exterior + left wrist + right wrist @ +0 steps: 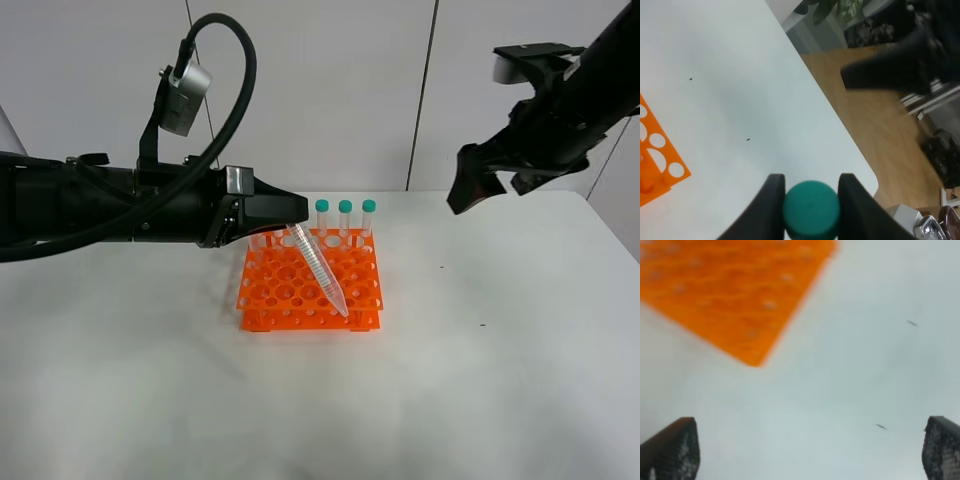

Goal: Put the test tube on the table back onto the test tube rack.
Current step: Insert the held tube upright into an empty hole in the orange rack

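My left gripper point(296, 226) is shut on the test tube point(321, 268), gripping it near the cap. The clear tube slants down to the right, with its conical tip over the front right part of the orange test tube rack point(272, 288). I cannot tell whether the tip is in a hole. In the left wrist view the teal cap point(811, 208) sits between the two fingers point(771, 200). A corner of the rack point(657, 167) shows there too. My right gripper point(487, 186) is open and empty, raised high to the right of the rack. The right wrist view shows the rack point(730, 290) blurred, beyond the open gripper point(807, 447).
Three capped tubes point(345, 218) stand in the rack's back row; others may be hidden behind my left gripper. The white table point(480, 380) has its right edge and a rounded corner point(867, 175) near a wooden floor. The dark right arm point(890, 70) shows blurred in the left wrist view.
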You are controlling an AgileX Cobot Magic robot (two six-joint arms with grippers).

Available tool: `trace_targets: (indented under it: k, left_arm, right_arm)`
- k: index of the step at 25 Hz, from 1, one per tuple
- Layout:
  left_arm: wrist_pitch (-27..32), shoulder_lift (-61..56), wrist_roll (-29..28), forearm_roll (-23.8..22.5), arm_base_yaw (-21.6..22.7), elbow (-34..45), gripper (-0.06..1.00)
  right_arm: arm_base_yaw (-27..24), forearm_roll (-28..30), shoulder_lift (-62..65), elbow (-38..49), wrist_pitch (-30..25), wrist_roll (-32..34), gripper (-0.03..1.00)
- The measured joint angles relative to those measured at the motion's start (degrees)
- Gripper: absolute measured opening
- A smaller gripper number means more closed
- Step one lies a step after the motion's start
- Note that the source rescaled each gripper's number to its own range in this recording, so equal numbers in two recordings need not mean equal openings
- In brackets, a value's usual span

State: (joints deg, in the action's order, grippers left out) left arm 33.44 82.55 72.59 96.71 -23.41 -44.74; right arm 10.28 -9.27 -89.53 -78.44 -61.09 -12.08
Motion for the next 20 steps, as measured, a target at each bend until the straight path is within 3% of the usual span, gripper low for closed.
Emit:
trace_targets:
  k: [6, 15, 20]
  left_arm:
    - [0.0, 0.0, 0.0, 0.0, 0.0, 0.0, 0.02]
    - [0.0, 0.0, 0.0, 0.0, 0.0, 0.0, 0.02]
    - [0.0, 0.0, 0.0, 0.0, 0.0, 0.0, 0.02]
  right_arm:
    - [-7.3, 3.9, -0.1, 0.0, -0.8, 5.6, 1.0]
    - [-7.5, 7.3, -0.1, 0.0, -8.0, 8.7, 0.97]
    - [-7.5, 7.5, 1.9, 2.8, -8.3, 8.7, 0.97]
